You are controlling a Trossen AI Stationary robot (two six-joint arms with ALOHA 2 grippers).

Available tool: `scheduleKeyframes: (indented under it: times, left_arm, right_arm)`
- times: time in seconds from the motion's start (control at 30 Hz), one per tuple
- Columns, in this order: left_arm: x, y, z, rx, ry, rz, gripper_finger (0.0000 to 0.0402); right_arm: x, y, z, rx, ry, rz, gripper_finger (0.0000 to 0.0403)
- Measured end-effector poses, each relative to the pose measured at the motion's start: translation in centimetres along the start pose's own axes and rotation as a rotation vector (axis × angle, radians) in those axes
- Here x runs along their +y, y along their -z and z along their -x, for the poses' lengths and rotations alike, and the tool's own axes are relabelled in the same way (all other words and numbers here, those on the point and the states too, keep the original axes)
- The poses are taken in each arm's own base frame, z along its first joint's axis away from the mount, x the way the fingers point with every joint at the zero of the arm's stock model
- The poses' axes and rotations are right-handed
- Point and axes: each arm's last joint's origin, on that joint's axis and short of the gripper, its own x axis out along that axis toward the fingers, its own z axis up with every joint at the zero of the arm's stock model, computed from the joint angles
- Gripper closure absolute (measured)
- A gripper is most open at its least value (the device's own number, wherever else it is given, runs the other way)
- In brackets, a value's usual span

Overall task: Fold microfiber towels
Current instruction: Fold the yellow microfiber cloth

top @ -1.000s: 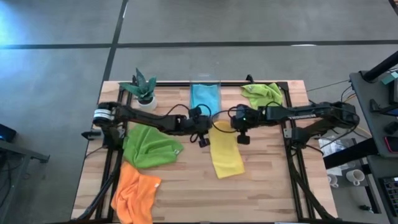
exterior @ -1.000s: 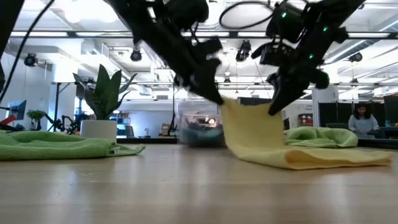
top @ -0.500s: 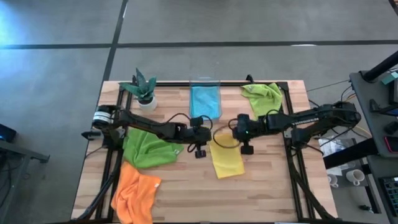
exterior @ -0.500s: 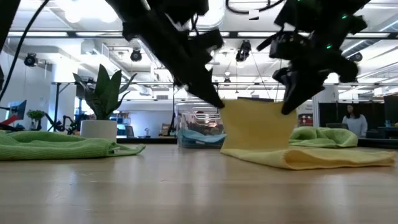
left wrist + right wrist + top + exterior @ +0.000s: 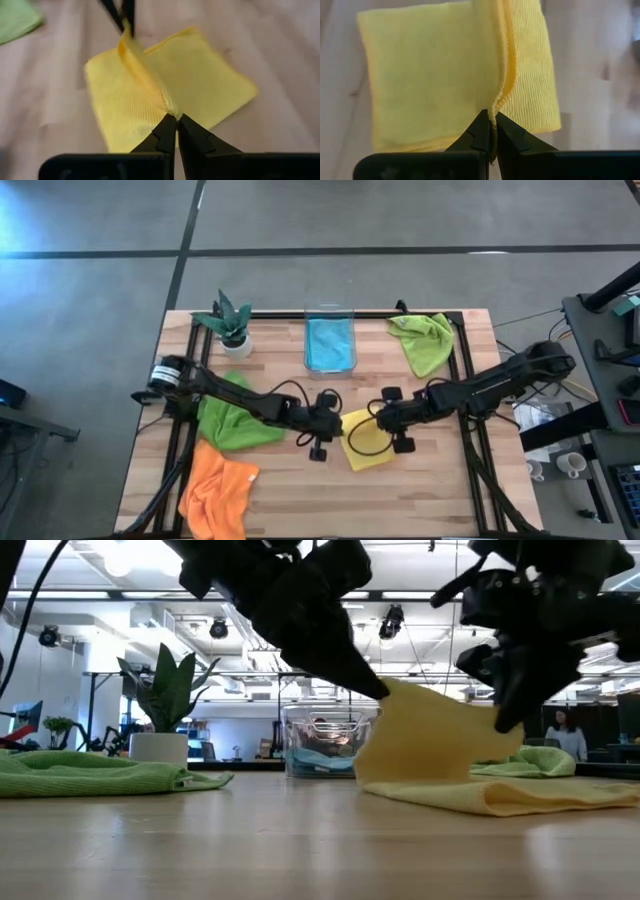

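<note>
Left hand (image 5: pixel 176 118) and right hand (image 5: pixel 491 118) pinching yellow towel (image 5: pixel 366 442) corners, lifted

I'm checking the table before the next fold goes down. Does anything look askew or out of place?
Nothing looks damaged or spilled. The left tool and right tool each pinch a corner of the yellow towel, mid-fold. The darker green towel, orange towel and lime green towel lie rumpled, unfolded.
</note>
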Motion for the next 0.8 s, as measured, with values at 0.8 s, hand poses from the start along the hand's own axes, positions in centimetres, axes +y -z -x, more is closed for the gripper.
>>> scheduleKeyframes:
  times: [0.8]
  left_arm:
    - [-3.6, 1.2, -4.6, -0.054, 0.264, -0.027, 0.0401]
  right_arm:
    - [3.9, -0.2, -1.9, 0.083, -0.025, 0.054, 0.0371]
